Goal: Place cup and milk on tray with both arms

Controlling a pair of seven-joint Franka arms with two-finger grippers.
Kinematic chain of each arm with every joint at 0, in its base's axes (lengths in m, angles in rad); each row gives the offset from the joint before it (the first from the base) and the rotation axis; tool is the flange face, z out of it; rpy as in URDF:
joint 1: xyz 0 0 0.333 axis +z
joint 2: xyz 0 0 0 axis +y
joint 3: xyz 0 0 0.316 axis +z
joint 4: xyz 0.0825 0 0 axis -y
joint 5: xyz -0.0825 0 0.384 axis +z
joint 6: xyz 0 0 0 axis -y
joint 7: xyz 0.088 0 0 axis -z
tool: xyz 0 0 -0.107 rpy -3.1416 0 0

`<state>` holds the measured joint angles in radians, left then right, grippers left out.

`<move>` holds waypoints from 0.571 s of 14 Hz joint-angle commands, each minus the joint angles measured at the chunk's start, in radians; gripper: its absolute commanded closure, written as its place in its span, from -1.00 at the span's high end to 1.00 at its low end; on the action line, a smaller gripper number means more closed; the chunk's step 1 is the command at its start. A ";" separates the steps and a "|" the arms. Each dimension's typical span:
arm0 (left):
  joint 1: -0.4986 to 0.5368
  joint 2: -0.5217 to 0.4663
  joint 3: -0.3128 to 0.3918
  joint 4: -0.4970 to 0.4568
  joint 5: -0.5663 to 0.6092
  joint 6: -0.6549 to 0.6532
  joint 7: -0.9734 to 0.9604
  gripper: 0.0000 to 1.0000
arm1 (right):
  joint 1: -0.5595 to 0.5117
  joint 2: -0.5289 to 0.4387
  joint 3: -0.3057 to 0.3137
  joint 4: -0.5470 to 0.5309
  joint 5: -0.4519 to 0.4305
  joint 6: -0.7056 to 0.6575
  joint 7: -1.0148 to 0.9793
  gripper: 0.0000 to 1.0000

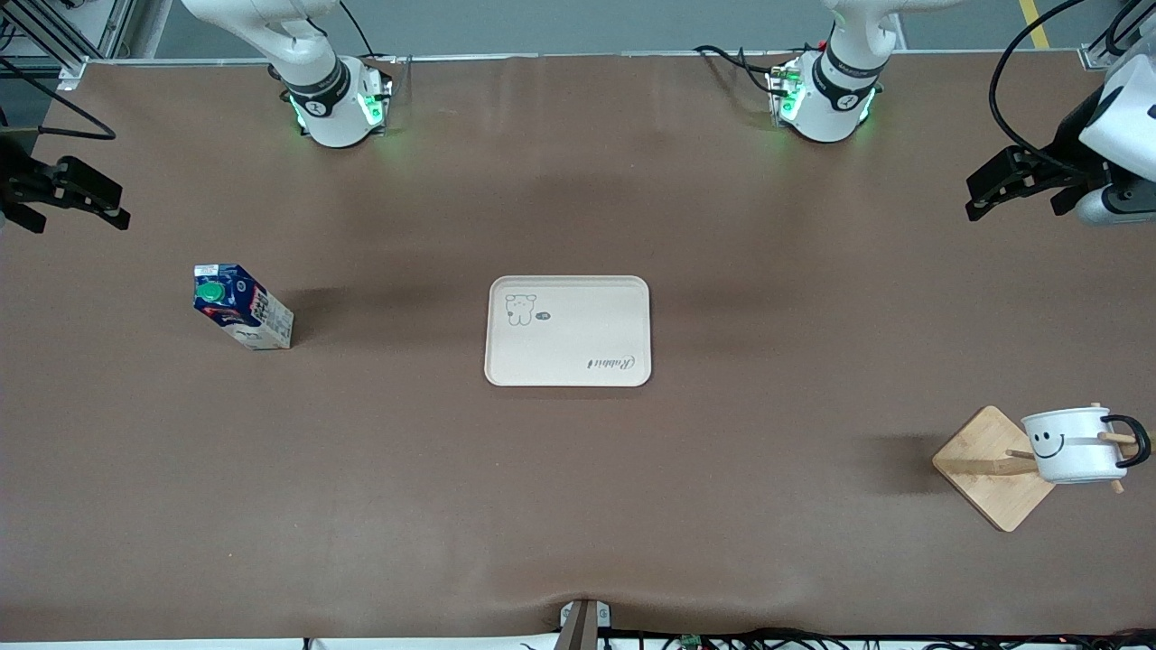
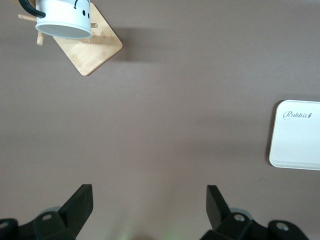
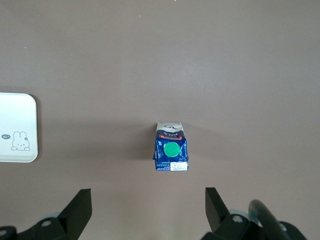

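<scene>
The cream tray (image 1: pixel 578 325) lies flat at the table's middle. The dark-blue milk carton (image 1: pixel 242 307) with a green cap stands upright toward the right arm's end. The white smiley cup (image 1: pixel 1075 444) hangs on a peg of a wooden stand (image 1: pixel 980 469) toward the left arm's end, nearer the front camera than the tray. My right gripper (image 1: pixel 113 203) is open and empty, up over the table's right-arm end. Its wrist view shows the milk (image 3: pixel 171 152) past its open fingers (image 3: pixel 80 205). My left gripper (image 1: pixel 975 194) is open and empty, up over the table's left-arm end. Its wrist view shows the cup (image 2: pixel 64 17).
The stand's square wooden base (image 2: pixel 95 47) sits under the cup, with pegs sticking out. The tray's edge shows in the left wrist view (image 2: pixel 297 135) and the right wrist view (image 3: pixel 17 127). Cables run along the table's edges.
</scene>
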<state>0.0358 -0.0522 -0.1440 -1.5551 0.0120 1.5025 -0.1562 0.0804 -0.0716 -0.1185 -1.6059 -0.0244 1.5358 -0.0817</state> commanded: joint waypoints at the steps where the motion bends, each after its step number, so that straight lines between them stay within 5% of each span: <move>1: -0.001 -0.006 0.003 0.009 -0.001 -0.018 0.017 1.00 | -0.007 -0.005 0.006 0.006 -0.023 -0.008 -0.001 1.00; 8: -0.001 0.026 0.003 -0.019 0.078 0.007 -0.006 1.00 | -0.008 0.004 0.002 0.007 0.003 -0.008 0.000 1.00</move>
<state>0.0356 -0.0422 -0.1421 -1.5644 0.0676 1.4964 -0.1568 0.0795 -0.0714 -0.1210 -1.6064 -0.0242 1.5345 -0.0813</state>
